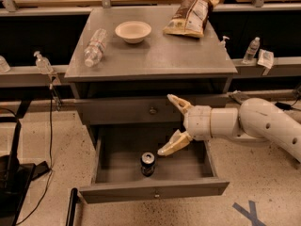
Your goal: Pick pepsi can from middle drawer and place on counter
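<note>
The pepsi can (147, 164) stands upright near the front middle of the open middle drawer (153, 189), silver top up. My gripper (170, 125) reaches in from the right on a white arm and hangs above the drawer, up and to the right of the can. Its two cream fingers are spread wide apart, one (178, 103) in front of the upper drawer front, the other (173, 144) just above the can's right side. It holds nothing. The counter (155, 55) is the grey top of the cabinet.
On the counter lie a clear water bottle (94, 46), a white bowl (133, 31) and a chip bag (189, 16). The shut upper drawer front (127, 111) has a knob. Small bottles stand on the side rails. A black stand is at the left floor.
</note>
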